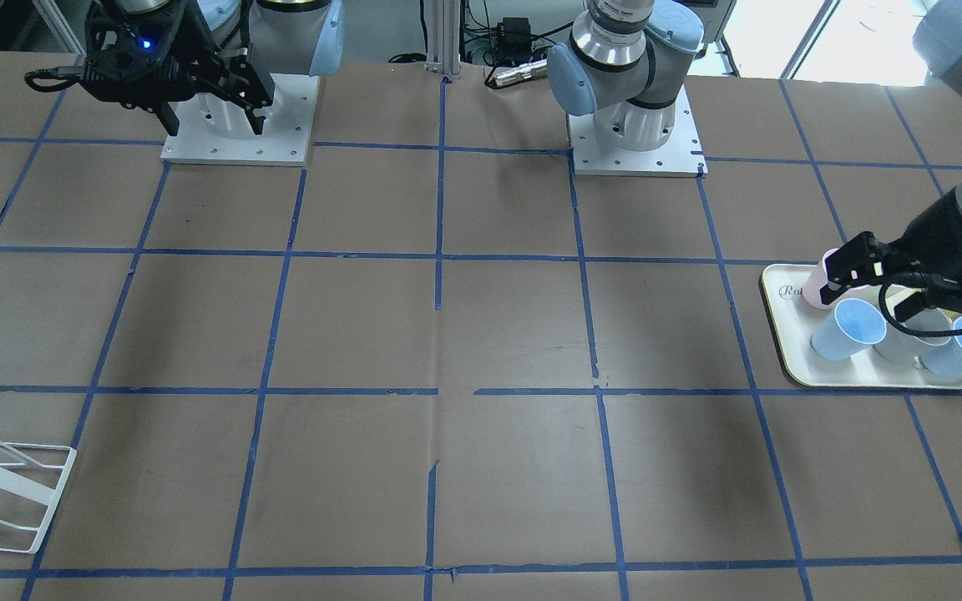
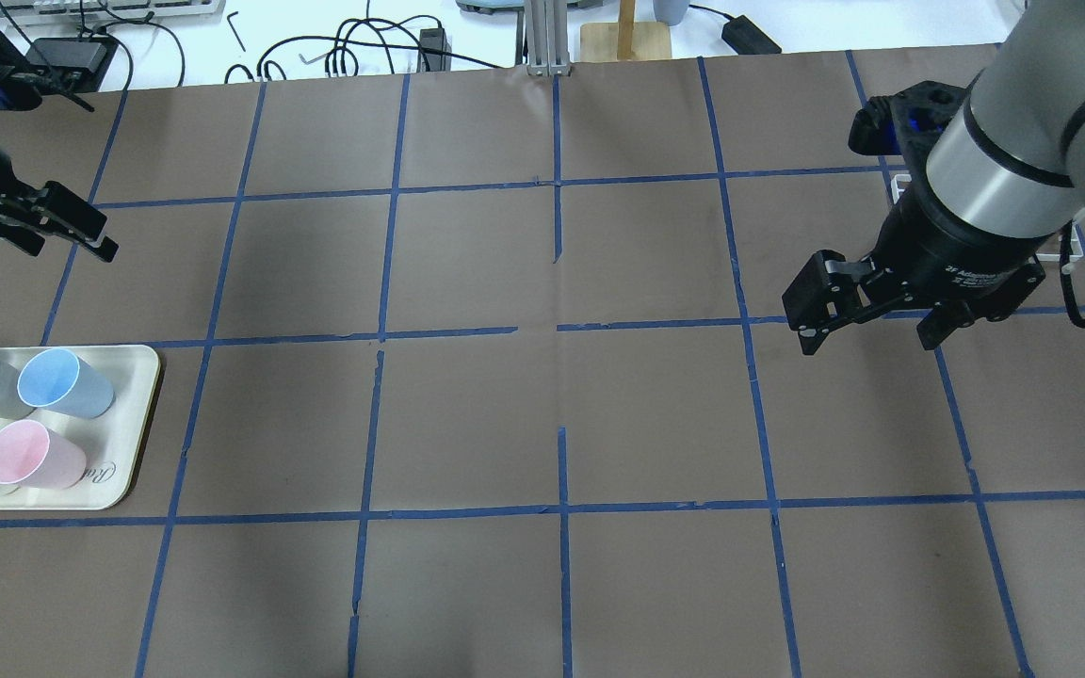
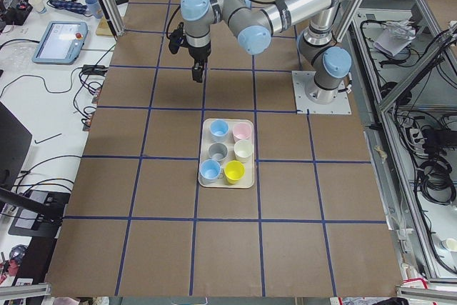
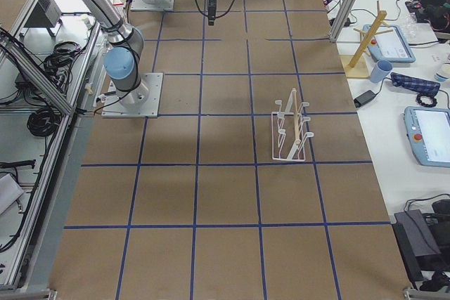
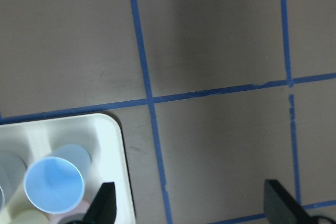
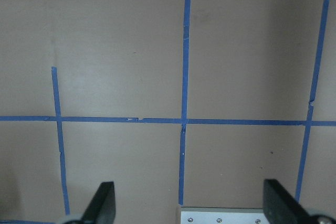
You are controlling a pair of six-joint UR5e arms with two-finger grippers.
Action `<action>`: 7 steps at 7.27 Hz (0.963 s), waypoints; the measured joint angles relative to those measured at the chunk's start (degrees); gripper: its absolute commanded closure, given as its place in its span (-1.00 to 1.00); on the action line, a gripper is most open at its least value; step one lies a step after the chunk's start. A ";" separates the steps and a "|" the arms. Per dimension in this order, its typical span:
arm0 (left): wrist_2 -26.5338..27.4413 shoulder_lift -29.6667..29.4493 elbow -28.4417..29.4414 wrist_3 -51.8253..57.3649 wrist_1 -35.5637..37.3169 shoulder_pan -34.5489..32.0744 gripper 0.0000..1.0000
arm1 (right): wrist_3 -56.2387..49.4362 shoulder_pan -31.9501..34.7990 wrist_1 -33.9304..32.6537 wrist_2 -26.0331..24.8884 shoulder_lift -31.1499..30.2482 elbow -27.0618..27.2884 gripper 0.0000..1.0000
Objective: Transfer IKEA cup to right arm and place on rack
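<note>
The IKEA cup [image 2: 64, 382] looks light, thin and slick; pinch its wall at the rim. The left gripper [image 5: 190, 203] and right gripper [image 2: 867, 337] hang released.

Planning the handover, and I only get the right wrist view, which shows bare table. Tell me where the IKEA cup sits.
Observer: Far to the robot's left, on the cream tray. Two pale blue IKEA cups stand mouth-up there, among six cups.
Operator: Report the left gripper.
Observer: The left gripper is open and empty, hovering beside the tray, not over a cup.
Operator: Now the rack.
Observer: The rack stands far to the robot's right, with no cup on it.
</note>
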 measured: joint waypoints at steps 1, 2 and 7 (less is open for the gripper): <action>-0.08 -2.73 -0.38 6.85 2.26 3.13 -1.00 | 0.04 0.00 -0.32 0.02 -0.03 -0.03 -1.00; -0.09 -5.29 -0.57 12.73 4.27 5.90 -1.00 | 0.06 0.00 -0.50 0.01 -0.03 0.02 -1.00; 2.90 -11.89 -5.83 26.25 17.25 10.69 -1.00 | 0.11 0.00 -1.53 -0.03 0.00 0.10 -1.00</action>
